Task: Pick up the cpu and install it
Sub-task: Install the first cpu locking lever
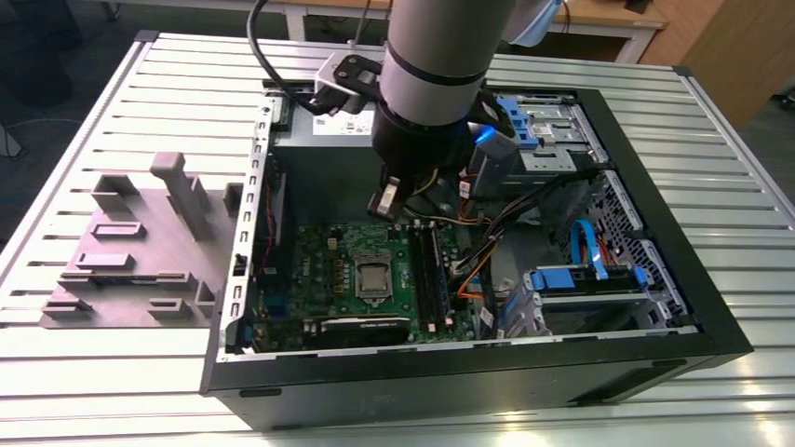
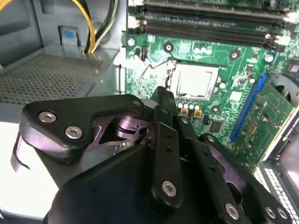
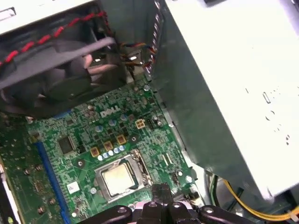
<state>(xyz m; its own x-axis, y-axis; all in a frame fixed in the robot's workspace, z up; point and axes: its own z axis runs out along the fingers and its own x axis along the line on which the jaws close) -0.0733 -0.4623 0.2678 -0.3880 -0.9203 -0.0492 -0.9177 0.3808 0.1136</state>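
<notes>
Slatted metal bench [image 1: 149, 102] carries our open computer case [image 1: 695, 317]. Our claw [image 3: 161, 193] is shut on nothing; the cpu [image 3: 117, 178] sits in its socket, and any sideways drag risks bent pins.

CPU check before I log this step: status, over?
Gripper above the motherboard, nothing seen in its jaws. CPU seated in the socket, silvery top showing in both wrist views. Nothing lying over it.

A ribbed metal tabletop [image 1: 149, 93] fills the scene; beyond its far edge stand a pale wooden desk [image 1: 597, 14] and brown cabinet [image 1: 733, 47].
</notes>
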